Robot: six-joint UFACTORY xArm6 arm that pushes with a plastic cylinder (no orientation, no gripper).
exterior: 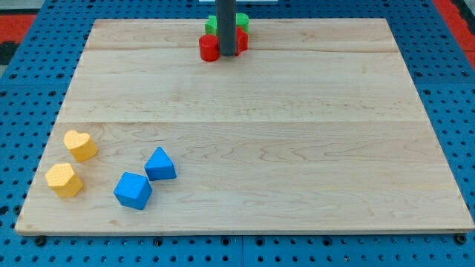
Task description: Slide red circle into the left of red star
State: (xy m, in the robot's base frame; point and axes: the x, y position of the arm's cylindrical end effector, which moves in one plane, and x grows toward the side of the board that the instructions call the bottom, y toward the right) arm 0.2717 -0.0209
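Note:
The red circle sits near the board's top edge, a little left of centre. The red star is just to its right, mostly hidden behind the rod. My tip stands between the two red blocks, touching or almost touching the circle's right side. Green blocks sit right behind them at the top edge, partly hidden by the rod; a second green piece shows to the rod's right.
A yellow heart and a yellow hexagon lie at the bottom left. A blue triangle and a blue cube-like block lie beside them. The wooden board rests on a blue pegboard.

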